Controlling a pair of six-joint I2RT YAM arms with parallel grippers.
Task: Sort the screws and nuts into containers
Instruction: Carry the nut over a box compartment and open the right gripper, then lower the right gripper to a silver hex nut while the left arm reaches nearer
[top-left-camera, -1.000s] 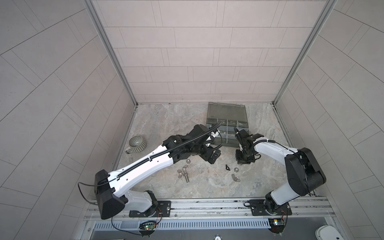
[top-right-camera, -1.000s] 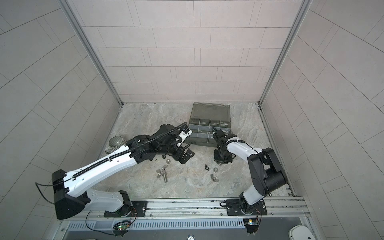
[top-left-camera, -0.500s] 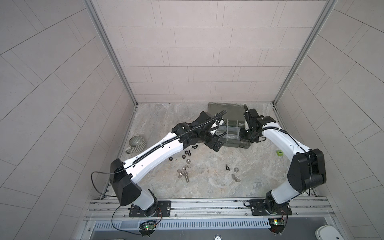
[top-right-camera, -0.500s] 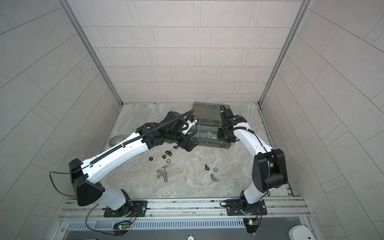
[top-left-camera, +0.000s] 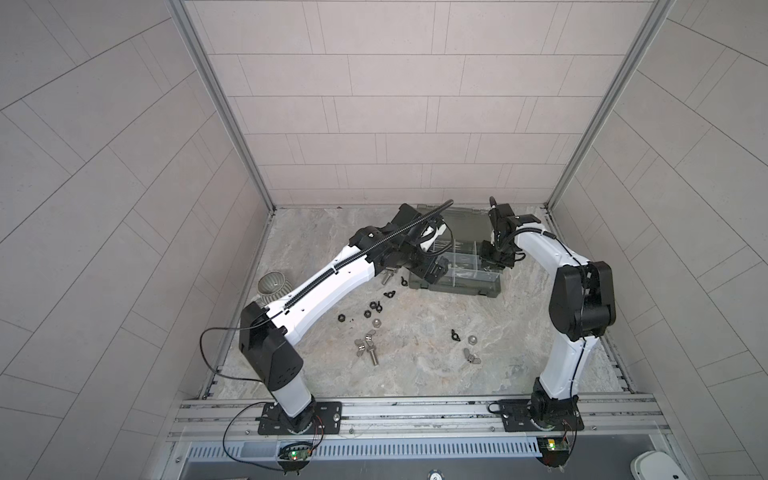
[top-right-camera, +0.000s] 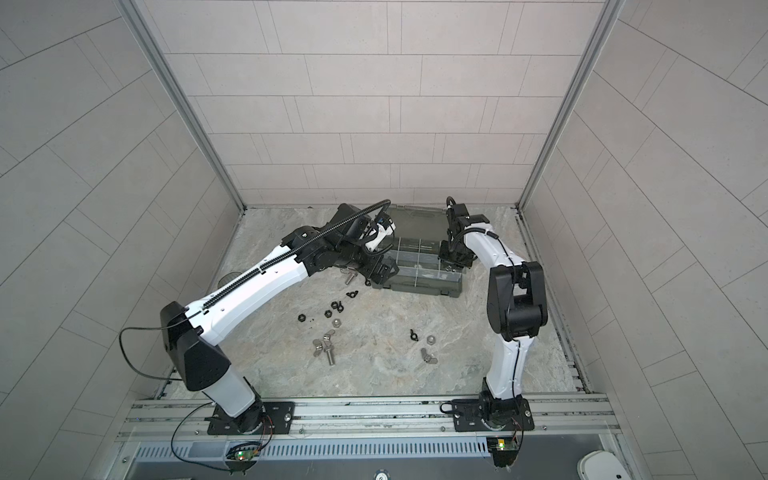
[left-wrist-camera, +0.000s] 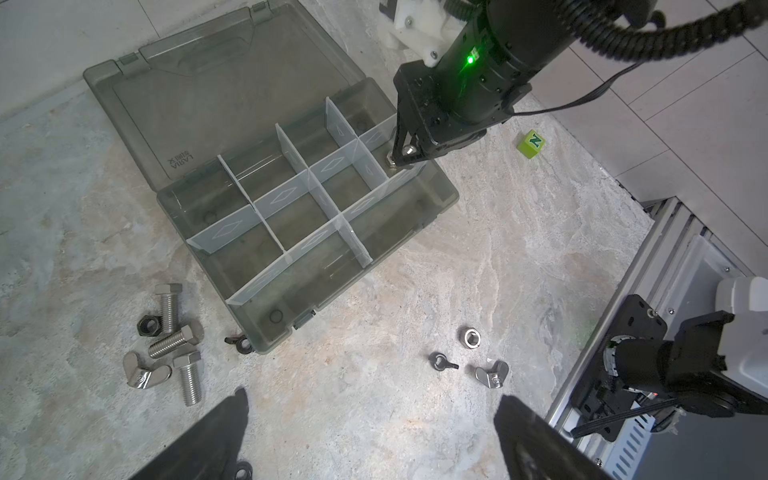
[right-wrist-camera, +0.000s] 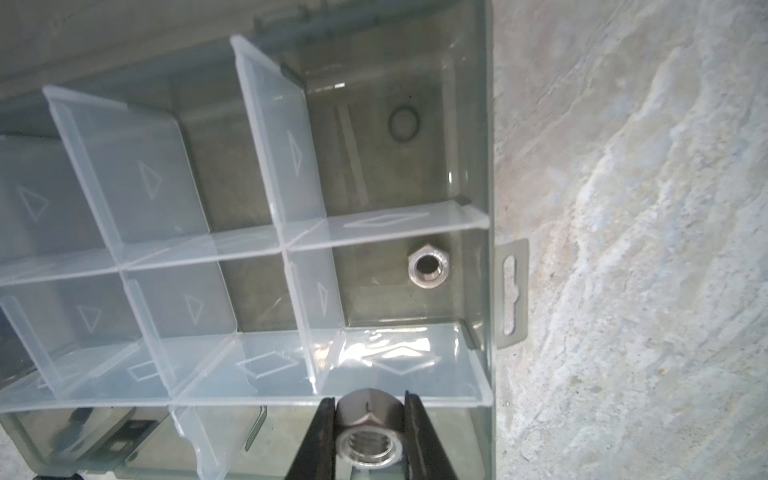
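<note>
My right gripper (right-wrist-camera: 368, 419) is shut on a silver hex nut (right-wrist-camera: 368, 436). It hangs over the right end of the smoky grey organizer box (right-wrist-camera: 486, 166), above a clear divider. Another silver nut (right-wrist-camera: 426, 266) lies in the compartment just beyond. In both top views the right gripper (top-left-camera: 492, 259) (top-right-camera: 453, 264) is at the box's right end. My left gripper (left-wrist-camera: 374, 397) is open and holds nothing, at the left front corner of the box (top-left-camera: 457, 286). Three screws (left-wrist-camera: 169, 307) lie by the box among the nuts.
Black nuts (top-left-camera: 368, 311), a silver wing nut (left-wrist-camera: 492, 374), a black wing nut (left-wrist-camera: 440, 361) and a silver hex nut (left-wrist-camera: 471, 336) are scattered in front of the box. A ribbed mug (top-left-camera: 272, 284) lies at the left wall. A green cube (left-wrist-camera: 531, 143) sits right of the box.
The right gripper has risen from the table in front of the box and moved over the box's right end with the nut. The left arm has stretched further toward the box.
</note>
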